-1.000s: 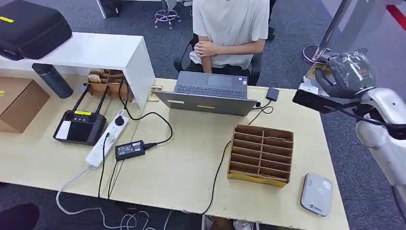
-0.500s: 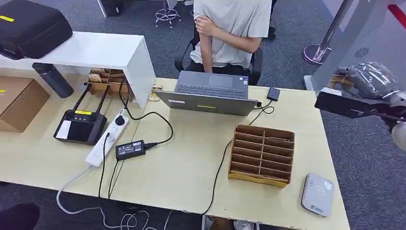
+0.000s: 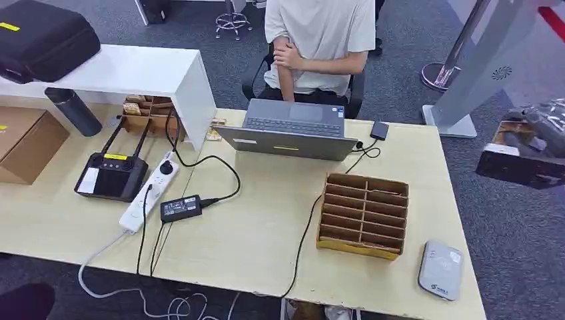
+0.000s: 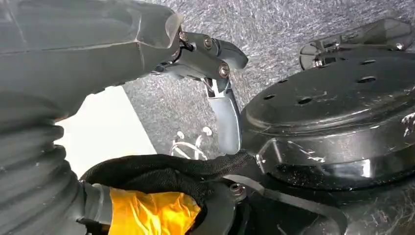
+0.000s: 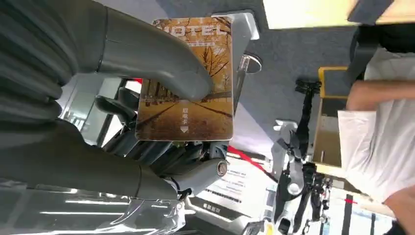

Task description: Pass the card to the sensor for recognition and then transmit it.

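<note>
Card reader [image 3: 440, 270] sits flat at the tabletop's near right corner, just right of the cardboard slot organizer [image 3: 364, 215], apart from it. Right hand [image 3: 540, 130] is off the tabletop's right edge, over the carpet, level with the far half of the table; thumb [image 5: 161, 58] presses the hotel card [image 5: 188, 83] against the fingers behind it, printed face showing in the wrist view. Left hand [image 4: 147, 44] hangs over the floor, nothing in it; whether the fingers are spread or curled I can't tell. Laptop [image 3: 288, 130] at the far edge, person [image 3: 320, 40] seated behind it.
</note>
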Available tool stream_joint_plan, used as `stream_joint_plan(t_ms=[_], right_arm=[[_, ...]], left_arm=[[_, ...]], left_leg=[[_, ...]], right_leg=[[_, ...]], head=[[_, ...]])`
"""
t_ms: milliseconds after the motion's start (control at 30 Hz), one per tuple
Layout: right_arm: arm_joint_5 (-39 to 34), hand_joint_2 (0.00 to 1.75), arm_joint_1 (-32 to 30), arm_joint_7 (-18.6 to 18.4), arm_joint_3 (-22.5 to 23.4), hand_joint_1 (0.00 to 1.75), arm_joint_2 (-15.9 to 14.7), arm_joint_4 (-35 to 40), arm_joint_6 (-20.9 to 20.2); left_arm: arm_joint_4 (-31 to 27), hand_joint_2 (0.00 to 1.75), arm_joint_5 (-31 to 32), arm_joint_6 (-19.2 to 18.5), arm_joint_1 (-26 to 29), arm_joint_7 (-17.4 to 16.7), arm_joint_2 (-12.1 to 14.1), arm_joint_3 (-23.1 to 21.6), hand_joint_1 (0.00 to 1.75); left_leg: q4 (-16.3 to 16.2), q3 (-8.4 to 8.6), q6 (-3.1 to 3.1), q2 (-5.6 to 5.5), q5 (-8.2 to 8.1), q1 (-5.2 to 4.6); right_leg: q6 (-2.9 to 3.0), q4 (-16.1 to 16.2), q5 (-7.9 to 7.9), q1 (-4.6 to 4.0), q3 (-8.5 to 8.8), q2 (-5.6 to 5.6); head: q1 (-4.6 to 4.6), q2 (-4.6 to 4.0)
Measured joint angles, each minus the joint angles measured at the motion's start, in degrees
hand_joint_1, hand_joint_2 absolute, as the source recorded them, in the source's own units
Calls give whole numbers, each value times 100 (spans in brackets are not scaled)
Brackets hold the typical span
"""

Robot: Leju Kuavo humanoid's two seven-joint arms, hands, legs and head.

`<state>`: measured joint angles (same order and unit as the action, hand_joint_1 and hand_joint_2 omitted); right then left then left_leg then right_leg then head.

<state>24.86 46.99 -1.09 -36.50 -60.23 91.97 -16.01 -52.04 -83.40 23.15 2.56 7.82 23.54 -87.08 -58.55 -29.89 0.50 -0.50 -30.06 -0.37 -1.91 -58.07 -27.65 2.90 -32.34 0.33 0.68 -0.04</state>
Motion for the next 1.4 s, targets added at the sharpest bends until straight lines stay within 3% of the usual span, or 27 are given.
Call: stream_joint_plan(t_ms=[133, 233, 467, 700, 1400], right_arm=[[-436, 175, 234, -131, -219, 175, -324, 239, -651], [-662, 175, 339, -186, -422, 175, -525, 389, -779], [-1004, 175, -151, -173, -965, 175, -825, 547, -235], [-1120, 175, -742, -184, -1262, 175, -921, 588, -40], [-1144, 175, -1602, -219, -1329, 175, -910, 584, 150]], left_arm=[[-96, 175, -341, 87, -9, 96, 22, -70, 0], [-105, 175, -440, 94, -38, 136, 20, -131, 0], [-105, 175, -457, 61, -59, 127, 15, -164, 0], [-96, 175, -446, 26, -73, 79, 13, -168, 0], [39, 175, -378, -164, -99, 11, -22, -173, 0]], left_leg=[[0, -3, 0, -1, 0, -1], [0, -3, -1, -2, 0, 0], [0, -3, -1, -1, -1, 3], [0, -2, -1, 0, -1, 3], [0, -5, -1, -2, -1, 3]], right_leg=[[0, 0, 0, 1, -1, -2], [0, 1, -1, 1, -1, -2], [-1, 2, 0, 0, 0, -2], [-1, 2, 0, -1, 0, -2], [-1, 1, 0, 0, 1, -4]], head=[[-2, 0], [-2, 0], [-2, 0], [0, 0], [-2, 0]])
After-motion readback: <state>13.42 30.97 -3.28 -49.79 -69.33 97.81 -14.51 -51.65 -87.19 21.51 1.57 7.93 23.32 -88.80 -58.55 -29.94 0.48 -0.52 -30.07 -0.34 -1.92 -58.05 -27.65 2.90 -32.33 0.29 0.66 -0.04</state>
